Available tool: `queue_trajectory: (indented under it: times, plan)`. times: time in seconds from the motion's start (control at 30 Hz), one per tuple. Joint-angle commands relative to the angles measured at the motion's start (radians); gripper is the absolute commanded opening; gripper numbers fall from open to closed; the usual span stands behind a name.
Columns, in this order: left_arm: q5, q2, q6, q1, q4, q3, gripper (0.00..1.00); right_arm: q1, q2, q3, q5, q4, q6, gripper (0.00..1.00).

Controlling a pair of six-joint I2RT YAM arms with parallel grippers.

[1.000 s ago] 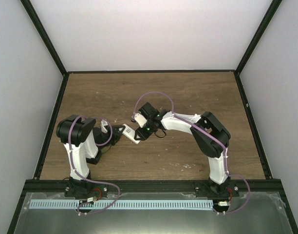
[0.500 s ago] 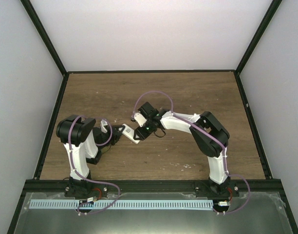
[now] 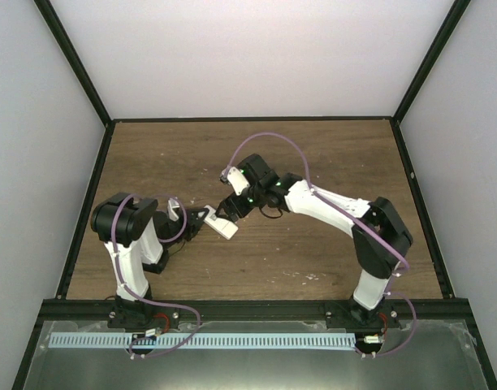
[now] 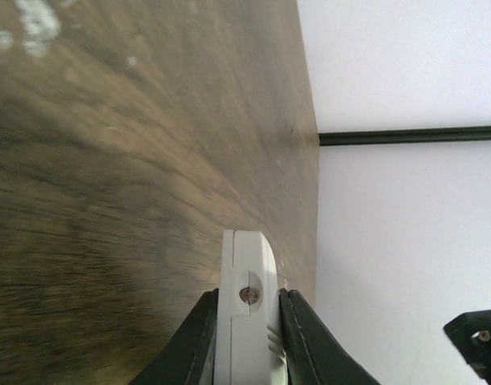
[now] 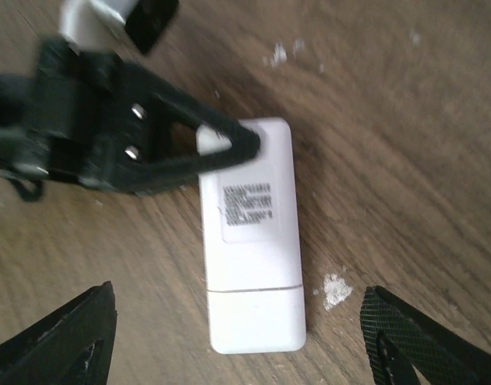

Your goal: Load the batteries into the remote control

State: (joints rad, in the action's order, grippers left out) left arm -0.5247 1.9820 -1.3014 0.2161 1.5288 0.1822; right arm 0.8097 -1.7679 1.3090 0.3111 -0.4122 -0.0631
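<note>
CHANGE: right gripper (image 3: 231, 208) jaws have spread and backed off the remote control (image 5: 252, 233) | HOLD: left gripper (image 4: 247, 301) jaws pinch its end; label (image 5: 247, 210) up, low at bench (image 3: 313, 154) centre-left | STATUS: no batteries visible, back looks closed | VERDICT: loading probably done.

White remote control (image 5: 252, 265), dark print on its pale label (image 5: 248, 210) — black left gripper (image 4: 247, 301) — brown wood-grain table (image 5: 406, 120) flecked with pale specks (image 5: 335, 289); purple cable (image 3: 269, 138) along a white arm (image 3: 330, 207).
</note>
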Motion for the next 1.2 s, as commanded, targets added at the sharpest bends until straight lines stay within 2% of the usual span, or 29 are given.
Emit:
queue_trajectory:
  times: [0.0,0.33,0.5,0.77,1.03,1.17]
  plan:
    - [-0.05,-0.074,0.018,0.003,0.074,0.001,0.0,-0.034,0.078,-0.004,0.073,-0.011,-0.008,0.79]
    - [-0.084,-0.265,-0.041,0.072,-0.024,0.034,0.0,-0.145,0.175,-0.13,0.19,-0.041,0.004,0.83]
    - [-0.126,-0.327,-0.075,0.087,-0.03,0.03,0.0,-0.182,0.211,-0.164,0.324,-0.043,0.007,0.87]
    - [-0.189,-0.38,-0.116,0.098,-0.007,0.019,0.0,-0.198,0.215,-0.158,0.505,-0.108,0.035,0.88]
    - [-0.239,-0.402,-0.163,0.1,0.054,0.028,0.0,-0.198,0.191,-0.139,0.582,-0.19,0.062,0.88]
    - [-0.252,-0.413,-0.167,0.101,0.063,0.033,0.0,-0.198,0.184,-0.14,0.613,-0.198,0.062,0.84]
